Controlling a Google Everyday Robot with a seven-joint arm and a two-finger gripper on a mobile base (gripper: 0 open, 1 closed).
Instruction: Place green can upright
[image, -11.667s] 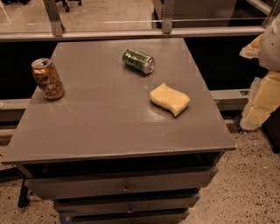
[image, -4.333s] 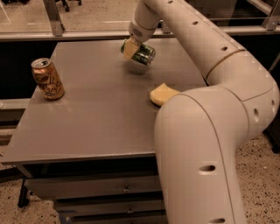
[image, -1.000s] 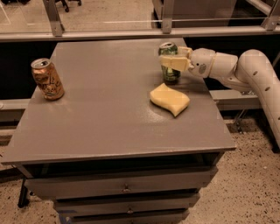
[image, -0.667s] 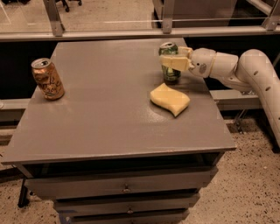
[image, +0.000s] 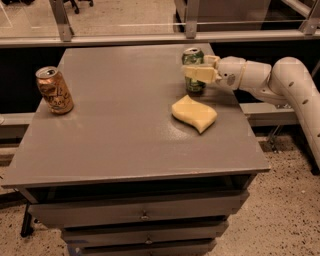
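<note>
Green can (image: 195, 87) now upright, released by the tool (image: 196, 71).
It lay on its side some seconds ago. It now stands on its base on the worktop (image: 125, 145), unmoved over the last second, with the tool's fingers open round its middle. Judged: only withdrawal remains. A sponge (image: 194, 114) lies just beside the tool.

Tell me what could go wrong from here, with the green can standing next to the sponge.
1. The end effector is open around the small dark green aluminium can, which stands upright. A sideways drag on withdrawal could tip it.
2. The yellow foam sponge lies just in front. A tipped can might roll into it, or off the nearby right edge of the grey table.
</note>
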